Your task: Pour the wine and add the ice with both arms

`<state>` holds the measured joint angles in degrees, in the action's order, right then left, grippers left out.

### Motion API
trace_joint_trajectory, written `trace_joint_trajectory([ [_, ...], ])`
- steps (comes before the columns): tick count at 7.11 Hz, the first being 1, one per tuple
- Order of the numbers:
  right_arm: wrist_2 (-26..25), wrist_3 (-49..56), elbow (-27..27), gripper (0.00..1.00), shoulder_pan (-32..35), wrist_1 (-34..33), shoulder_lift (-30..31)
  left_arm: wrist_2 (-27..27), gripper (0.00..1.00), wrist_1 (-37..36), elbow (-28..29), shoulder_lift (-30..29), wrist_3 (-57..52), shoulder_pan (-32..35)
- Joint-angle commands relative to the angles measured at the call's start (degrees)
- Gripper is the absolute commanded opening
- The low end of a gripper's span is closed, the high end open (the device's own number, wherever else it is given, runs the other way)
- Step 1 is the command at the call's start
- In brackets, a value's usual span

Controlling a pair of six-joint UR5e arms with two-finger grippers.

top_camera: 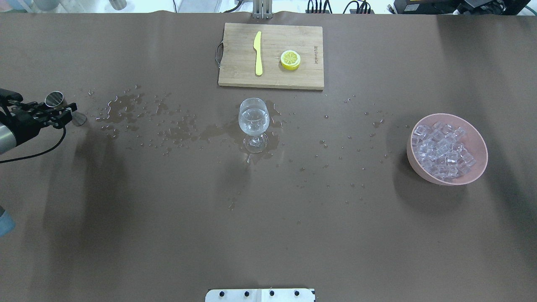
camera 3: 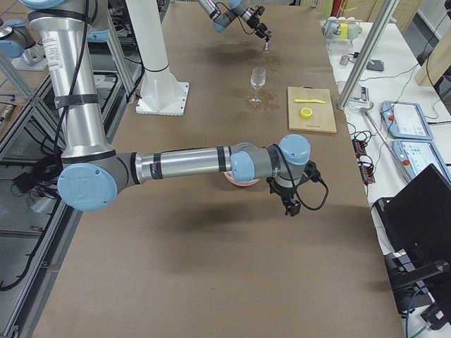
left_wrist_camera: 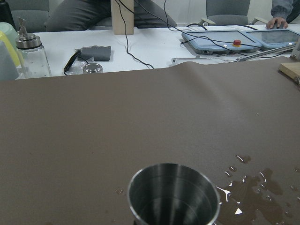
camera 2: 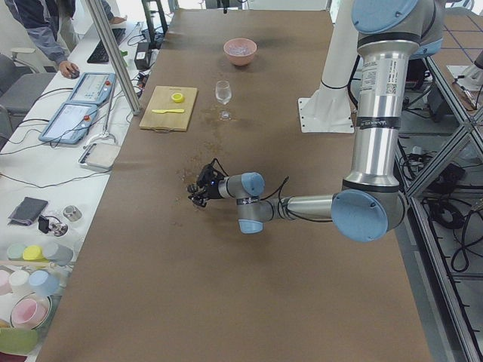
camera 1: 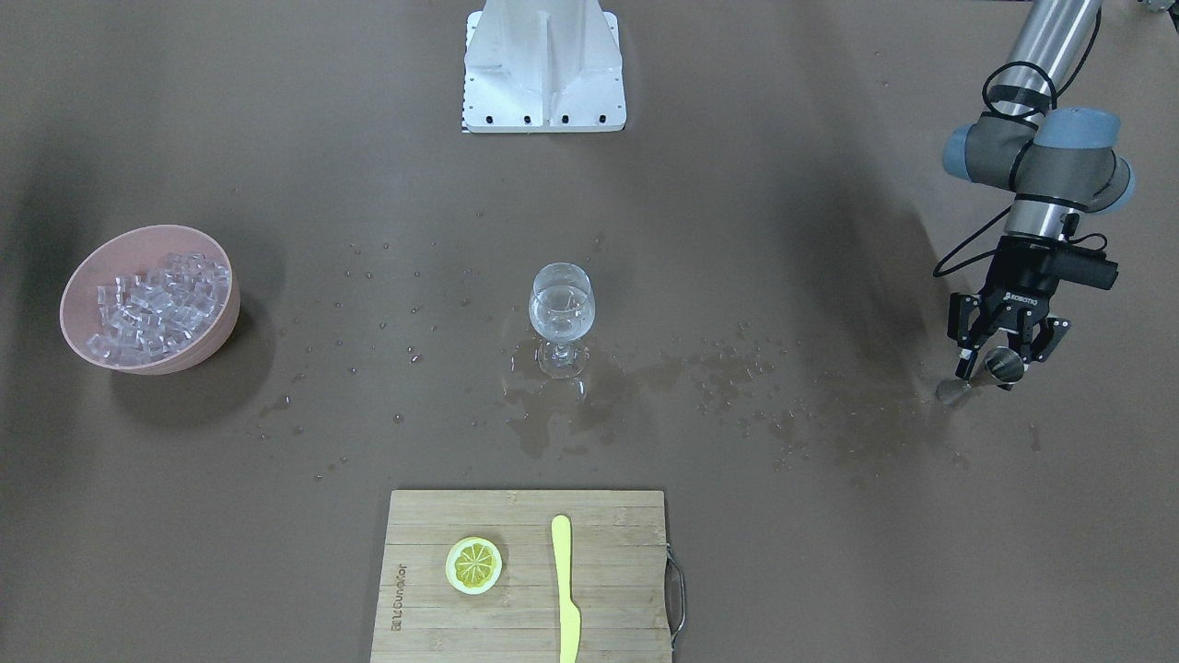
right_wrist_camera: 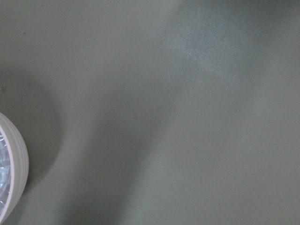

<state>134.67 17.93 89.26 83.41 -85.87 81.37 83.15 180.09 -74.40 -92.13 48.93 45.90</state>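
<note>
A wine glass (camera 1: 562, 308) stands mid-table with clear wine in its bowl; it also shows in the overhead view (top_camera: 253, 119). Ice cubes (camera 1: 161, 304) fill a pink bowl (camera 1: 83, 276), which the overhead view (top_camera: 478, 138) shows at the right. My left gripper (camera 1: 999, 362) is opening around a steel jigger (camera 1: 1002, 366), upright, low over the table at its left end (top_camera: 63, 112). The jigger's open cup (left_wrist_camera: 173, 194) looks empty. My right gripper (camera 3: 290, 204) hangs over the table beside the bowl (right_wrist_camera: 18, 168); I cannot tell whether it is open or shut.
A wooden board (camera 1: 525, 635) holds a lemon slice (camera 1: 474, 564) and a yellow knife (camera 1: 565, 589) at the operators' edge. Spilled drops and wet patches (top_camera: 126, 105) run from the jigger to the glass. The white stand (camera 1: 543, 64) sits at the robot's side.
</note>
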Motion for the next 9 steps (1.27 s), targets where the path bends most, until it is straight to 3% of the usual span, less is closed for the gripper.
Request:
trace_joint_trajectory([
  [1,0.06,0.0,0.03,1.0,0.0,0.0,0.01,1.47,0.98,-0.09,-0.48,0.03,0.03,0.94],
  [2,0.06,0.0,0.82,1.0,0.0,0.09,-0.07,5.66,0.98,-0.44,-1.09,0.29,0.03,4.52],
  [3,0.06,-0.09,2.48,1.0,0.0,0.09,-0.07,15.27,0.98,-0.7,-1.1,0.2,-0.06,11.17],
  [4,0.06,-0.09,2.84,1.0,0.0,0.09,-0.07,21.46,0.98,-0.97,-1.19,0.29,0.03,15.67],
  [5,0.06,-0.87,2.93,1.0,0.0,0.09,-0.07,22.91,0.98,-0.62,-2.41,1.94,-0.06,16.67],
  [8,-0.02,-1.41,4.59,1.0,-2.0,0.17,-0.16,38.19,0.98,-2.1,-2.78,2.67,0.11,29.13],
  [9,0.06,-2.45,7.13,1.0,-3.93,0.09,-1.81,38.92,0.98,-9.94,-5.9,2.49,-0.15,29.77],
])
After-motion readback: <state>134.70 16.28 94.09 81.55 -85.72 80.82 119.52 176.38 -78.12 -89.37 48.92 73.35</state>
